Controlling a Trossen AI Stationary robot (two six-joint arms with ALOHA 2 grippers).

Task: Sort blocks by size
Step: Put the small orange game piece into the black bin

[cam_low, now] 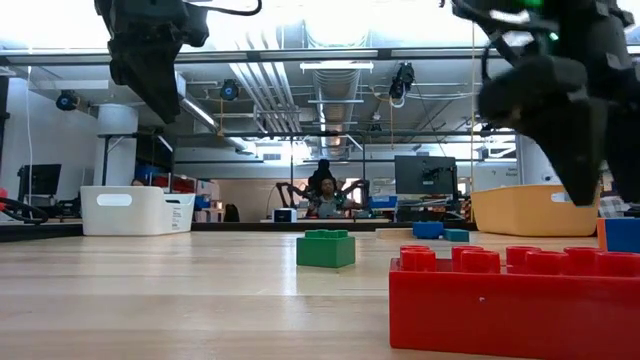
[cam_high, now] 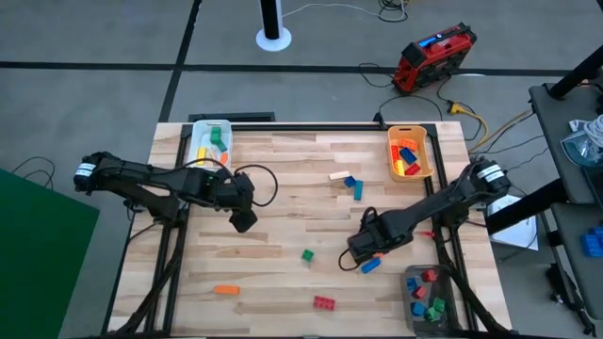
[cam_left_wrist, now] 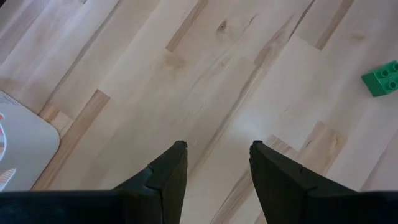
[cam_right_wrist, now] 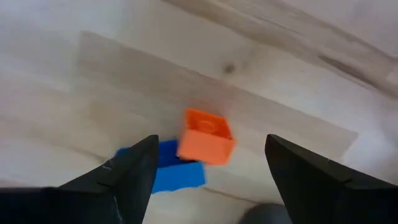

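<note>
Right gripper, fingers spread wide and holding nothing, is hovering over the orange block; blue block touching at 8 o'clock.

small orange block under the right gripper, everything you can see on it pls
The small orange block is a glossy plastic brick, roughly square, with one round stud showing on top. It looks tilted, one edge resting on or against a blue block, over the wooden table. It lies between the open fingers of the right gripper, which do not touch it.
</note>
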